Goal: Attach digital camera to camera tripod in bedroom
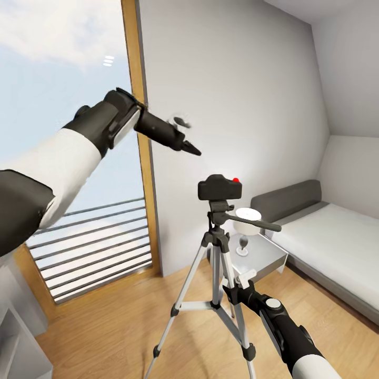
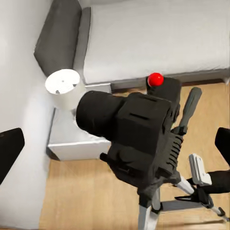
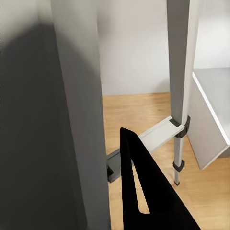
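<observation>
Black digital camera [image 1: 220,187] sits on camera tripod [image 1: 216,263]; my left tool [image 1: 184,136] wide, empty, clear above; attachment looks complete, next withdraw. Right tool [image 1: 235,287] by a leg, state unclear.

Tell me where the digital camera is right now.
The digital camera sits on top of the camera tripod, mid-frame in the head view, with the nightstand and bed behind to the right; the left claw hangs above-left, apart from it.

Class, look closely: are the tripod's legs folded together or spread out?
Spread. The silver three-legged tripod stands upright on the wood floor, its legs splayed apart and braced by struts.
</observation>
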Robot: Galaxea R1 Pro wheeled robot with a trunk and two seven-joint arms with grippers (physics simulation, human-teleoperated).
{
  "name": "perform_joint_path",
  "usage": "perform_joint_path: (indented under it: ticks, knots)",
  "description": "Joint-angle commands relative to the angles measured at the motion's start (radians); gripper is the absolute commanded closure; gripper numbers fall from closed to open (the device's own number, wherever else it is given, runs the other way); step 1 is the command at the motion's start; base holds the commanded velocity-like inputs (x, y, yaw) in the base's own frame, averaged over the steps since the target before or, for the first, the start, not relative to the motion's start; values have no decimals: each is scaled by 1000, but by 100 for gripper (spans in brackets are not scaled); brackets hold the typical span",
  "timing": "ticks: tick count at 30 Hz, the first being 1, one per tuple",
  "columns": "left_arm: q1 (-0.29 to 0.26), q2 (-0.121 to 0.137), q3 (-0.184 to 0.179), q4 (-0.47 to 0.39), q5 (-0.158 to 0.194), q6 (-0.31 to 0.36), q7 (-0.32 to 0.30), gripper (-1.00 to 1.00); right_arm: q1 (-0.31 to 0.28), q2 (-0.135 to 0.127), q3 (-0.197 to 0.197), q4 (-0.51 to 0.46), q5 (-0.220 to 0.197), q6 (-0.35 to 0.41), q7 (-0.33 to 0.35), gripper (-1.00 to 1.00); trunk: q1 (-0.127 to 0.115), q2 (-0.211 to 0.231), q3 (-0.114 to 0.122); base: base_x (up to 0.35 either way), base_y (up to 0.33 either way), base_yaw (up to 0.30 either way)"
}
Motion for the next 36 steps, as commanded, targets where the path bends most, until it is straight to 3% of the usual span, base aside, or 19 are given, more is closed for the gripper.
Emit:
perform_joint_path:
  ticks: [1, 3, 7, 13, 15, 20, 23, 24, 27, 28, 30, 31, 33, 34, 36]
  knots:
    - [-1, 16, 37, 0, 11, 9, 3, -100, 0, 0, -3, -2, 3, 5, 6, 100, 0, -1, -1, 0, 0, 0]
    - [-1, 51, 131, 9, 12, 9, 6, -100, 0, 0, -3, -3, 3, 5, 6, 100, 0, -1, -1, 0, 0, 0]
    - [4, 104, 201, 42, 15, 16, 7, -100, 0, 0, -3, -3, 3, 5, 6, 100, 0, -1, -1, 0, 0, 0]
    - [47, 172, 235, 204, 25, 31, 2, -100, 0, 0, -3, -2, 3, 5, 7, 100, 0, -1, -1, 0, 0, 0]
    - [62, 193, 239, 299, 42, 30, 1, -100, 0, 0, -3, -2, 3, 5, 6, 100, 0, -1, -1, 0, 0, 0]
    - [126, 222, 243, 396, 101, 22, 7, -100, 0, 0, -3, -2, 3, 5, 6, 100, 0, -1, -1, 0, 0, 0]
    - [210, 232, 244, 413, 160, -1, 8, -100, 0, 0, -3, -2, 3, 5, 7, 100, 0, -1, -1, 0, 0, 0]
    - [253, 235, 244, 418, 196, -20, 9, -100, 0, 0, -3, -2, 2, 5, 7, 100, 0, -1, -1, 0, 0, 0]
    - [321, 239, 244, 424, 249, -51, 11, -100, 0, 0, -3, -2, 3, 5, 7, 100, 0, -1, -1, 0, 0, 0]
    - [381, 243, 244, 426, 274, -69, 13, -100, 0, 0, -3, -2, 3, 5, 7, 100, 0, -1, -1, 0, 0, 0]
    - [451, 250, 245, 427, 291, -86, 14, -100, 0, 0, -3, -2, 2, 5, 7, 100, 0, -1, -1, 0, 0, 0]
    - [527, 258, 245, 428, 303, -101, 15, -100, 0, 0, -3, -2, 2, 5, 7, 100, 0, -1, -1, 0, 0, 0]
    - [604, 265, 245, 429, 312, -115, 18, -100, 0, 0, -3, -2, 2, 5, 7, 100, 0, -1, -1, 0, 0, 0]
    - [680, 268, 244, 429, 318, -127, 26, -100, 0, 0, -3, -2, 1, 5, 7, 100, 0, -1, -1, 0, 0, 0]
    - [754, 269, 244, 429, 322, -137, 48, -100, 0, 0, -3, -2, 1, 5, 7, 100, 0, -1, -1, 0, 0, 0]
